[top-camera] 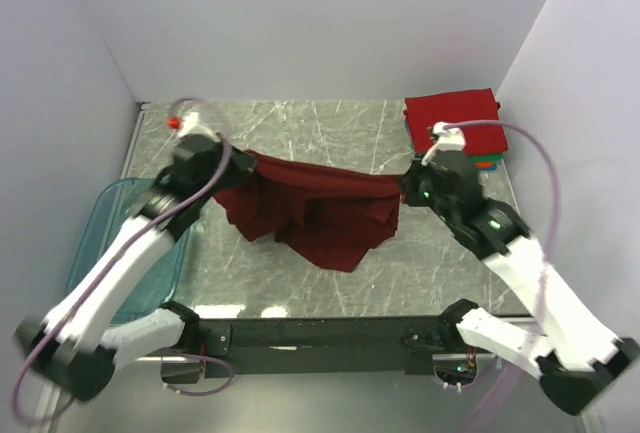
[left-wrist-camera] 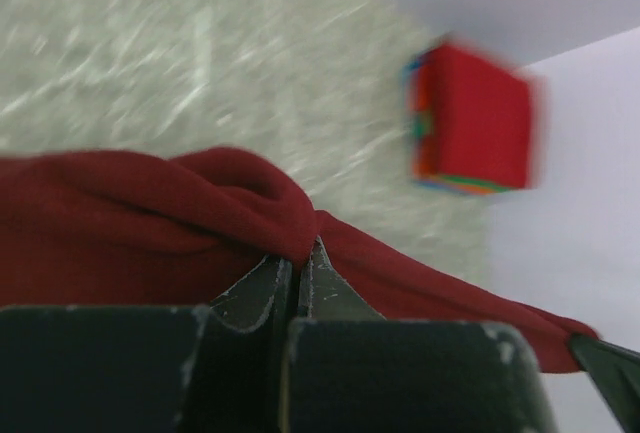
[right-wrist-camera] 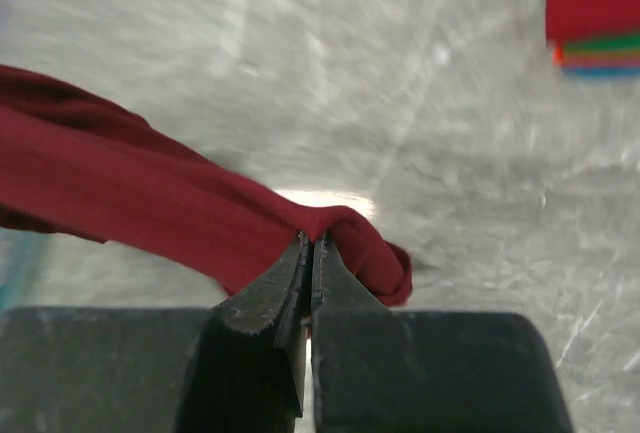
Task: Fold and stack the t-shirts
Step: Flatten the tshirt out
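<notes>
A dark maroon t-shirt (top-camera: 325, 208) hangs stretched between my two grippers over the middle of the marble table, its lower part drooping toward the near edge. My left gripper (top-camera: 237, 161) is shut on the shirt's left end (left-wrist-camera: 250, 203). At the right end (right-wrist-camera: 330, 238) my right gripper (top-camera: 405, 185) is shut on the cloth. In each wrist view the jaws meet with a fold of maroon cloth pinched at the tips. A stack of folded t-shirts (top-camera: 452, 118) sits at the far right corner, bright red on top, with green, orange and blue edges showing (right-wrist-camera: 600, 53).
A translucent teal bin (top-camera: 120, 243) stands at the table's left side, partly under my left arm. White walls close in the table on the left, back and right. The black base rail (top-camera: 330, 333) runs along the near edge.
</notes>
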Robot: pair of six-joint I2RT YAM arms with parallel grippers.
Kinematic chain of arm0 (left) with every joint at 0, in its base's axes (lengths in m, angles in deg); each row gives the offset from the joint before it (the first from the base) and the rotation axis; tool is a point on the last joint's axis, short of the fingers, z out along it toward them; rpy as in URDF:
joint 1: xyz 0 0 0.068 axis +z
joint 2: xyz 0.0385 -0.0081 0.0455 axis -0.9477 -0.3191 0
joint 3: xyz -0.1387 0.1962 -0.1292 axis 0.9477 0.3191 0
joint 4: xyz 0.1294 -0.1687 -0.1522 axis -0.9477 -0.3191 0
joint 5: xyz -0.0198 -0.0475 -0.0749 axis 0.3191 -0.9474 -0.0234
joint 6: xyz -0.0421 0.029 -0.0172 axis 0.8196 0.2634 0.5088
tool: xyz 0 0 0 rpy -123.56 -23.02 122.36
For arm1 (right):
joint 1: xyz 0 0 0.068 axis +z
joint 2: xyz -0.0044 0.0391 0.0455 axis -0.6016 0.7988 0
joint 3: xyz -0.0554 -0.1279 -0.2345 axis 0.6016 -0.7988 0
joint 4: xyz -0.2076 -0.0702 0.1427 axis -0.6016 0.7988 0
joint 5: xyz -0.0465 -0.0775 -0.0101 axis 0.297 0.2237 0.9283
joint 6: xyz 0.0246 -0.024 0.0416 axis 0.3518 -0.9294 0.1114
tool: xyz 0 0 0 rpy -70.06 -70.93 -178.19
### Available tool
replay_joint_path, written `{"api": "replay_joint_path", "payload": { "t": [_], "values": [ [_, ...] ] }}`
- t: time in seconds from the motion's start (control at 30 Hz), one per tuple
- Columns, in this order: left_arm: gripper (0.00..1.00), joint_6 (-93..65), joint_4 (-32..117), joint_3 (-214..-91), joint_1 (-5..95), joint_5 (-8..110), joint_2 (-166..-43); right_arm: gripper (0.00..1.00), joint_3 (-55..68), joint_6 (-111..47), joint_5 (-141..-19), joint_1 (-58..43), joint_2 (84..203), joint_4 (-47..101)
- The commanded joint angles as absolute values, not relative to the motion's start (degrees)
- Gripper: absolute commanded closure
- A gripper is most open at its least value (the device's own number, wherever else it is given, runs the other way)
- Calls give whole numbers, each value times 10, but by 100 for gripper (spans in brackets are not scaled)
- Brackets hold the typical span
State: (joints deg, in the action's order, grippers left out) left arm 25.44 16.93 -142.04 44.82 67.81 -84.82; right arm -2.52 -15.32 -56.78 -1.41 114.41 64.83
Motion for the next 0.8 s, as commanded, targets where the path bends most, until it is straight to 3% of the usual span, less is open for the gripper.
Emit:
{"api": "replay_joint_path", "payload": {
  "t": [0.0, 0.17, 0.5, 0.57, 0.6, 0.67, 0.7, 0.73, 0.77],
  "values": [
    [99, 253, 166, -1403, 455, 704, -944, 100, -108, -160, -675, -117, 1195, 576],
    [99, 230, 208, -1455, 470, 707, -1118, 100, -128, -183, -748, -192, 1297, 488],
    [98, 143, 205, -1710, 506, 664, -1412, 100, 74, -207, -727, -235, 1593, 513],
    [88, 128, 209, -1748, 506, 660, -1451, 98, 102, -218, -714, -235, 1638, 517],
    [73, 117, 210, -1769, 507, 661, -1462, 94, 124, -221, -697, -235, 1653, 518],
    [56, 110, 206, -1787, 509, 662, -1488, 84, 148, -224, -675, -237, 1693, 531],
    [42, 107, 203, -1802, 513, 659, -1495, 61, 173, -220, -663, -240, 1704, 541],
    [34, 106, 191, -1809, 514, 657, -1504, 56, 187, -215, -637, -239, 1724, 553],
    [19, 107, 187, -1813, 517, 657, -1505, 49, 195, -211, -631, -240, 1728, 569]
  ]
}}
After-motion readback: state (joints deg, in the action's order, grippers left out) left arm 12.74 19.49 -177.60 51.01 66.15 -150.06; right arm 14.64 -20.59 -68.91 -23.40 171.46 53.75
